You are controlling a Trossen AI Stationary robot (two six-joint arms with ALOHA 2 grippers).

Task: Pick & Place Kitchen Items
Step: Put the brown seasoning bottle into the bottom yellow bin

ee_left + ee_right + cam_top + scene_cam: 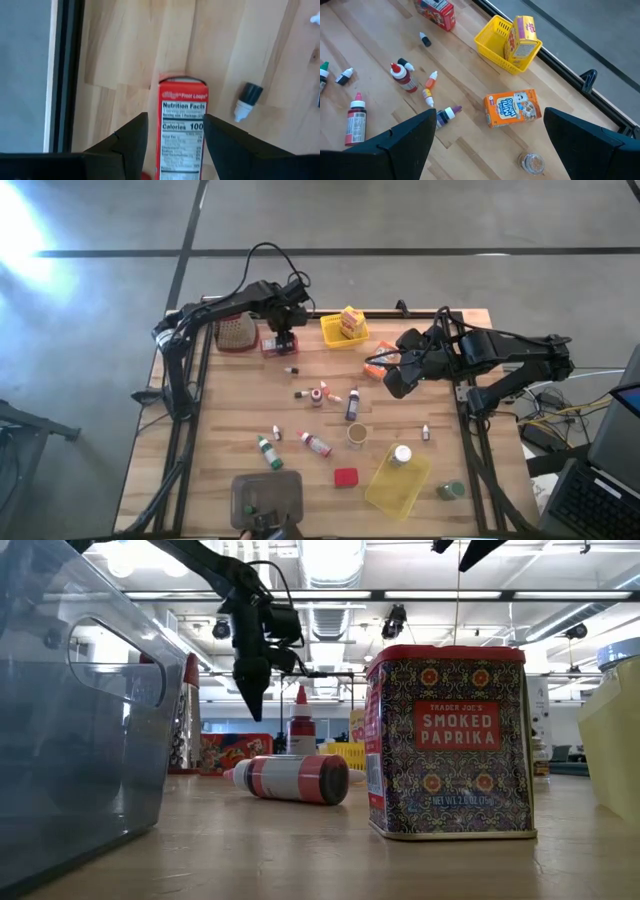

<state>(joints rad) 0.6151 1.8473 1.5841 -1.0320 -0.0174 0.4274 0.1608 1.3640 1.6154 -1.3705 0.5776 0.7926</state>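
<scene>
A red cereal box (183, 125) lies on its long narrow side on the wooden table at its far left (277, 346). My left gripper (282, 330) hangs open above the box, pointing steeply down, one finger over each long side, clear of it in the low view (250, 705). A small dark-capped bottle (247, 100) lies beside the box. My right gripper (390, 375) waits wide open in the air over an orange box (512, 107) lying flat at the far right. Small bottles (320, 395) lie scattered mid-table.
A metal grater (235, 330) stands just left of the red box. A yellow basket (335, 335) holding a yellow box (520, 42) sits at the far edge. Another yellow basket (398, 485), a grey tray (267, 498) and a paprika tin (450, 740) stand near the front.
</scene>
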